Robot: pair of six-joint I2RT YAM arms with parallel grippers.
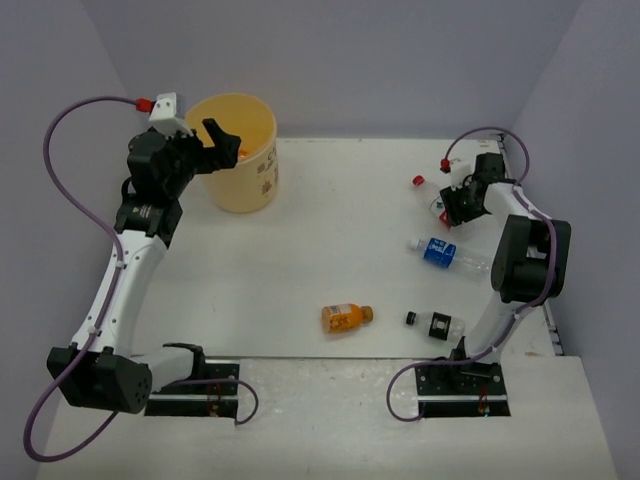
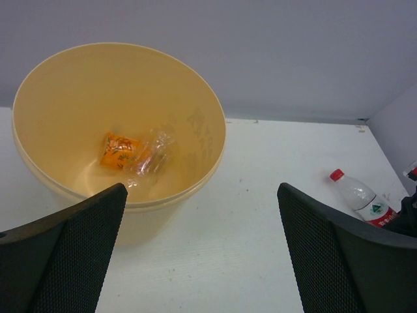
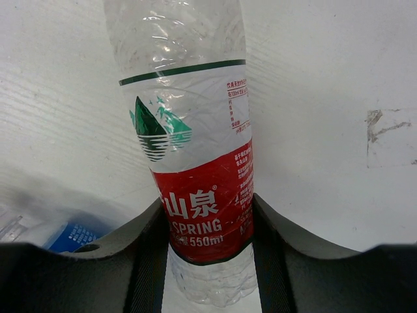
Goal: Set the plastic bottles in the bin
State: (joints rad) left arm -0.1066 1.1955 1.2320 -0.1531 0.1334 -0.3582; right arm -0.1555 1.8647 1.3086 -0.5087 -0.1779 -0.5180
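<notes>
The pale-yellow bin (image 1: 243, 178) stands at the back left. In the left wrist view the bin (image 2: 195, 130) holds an orange packet (image 2: 118, 150) and a clear wrapper (image 2: 154, 156). My left gripper (image 1: 218, 138) is open and empty at the bin's near rim, and its jaws (image 2: 202, 251) stand wide apart. My right gripper (image 1: 455, 205) is shut on the red-label bottle (image 3: 195, 163), which lies on the table at the back right; its red cap (image 1: 418, 181) points left. A blue-label bottle (image 1: 445, 253), an orange bottle (image 1: 345, 317) and a black-label bottle (image 1: 435, 322) lie on the table.
The red-label bottle also shows far right in the left wrist view (image 2: 361, 199). The blue label (image 3: 71, 236) shows at the lower left of the right wrist view. Walls close the table at the back and sides.
</notes>
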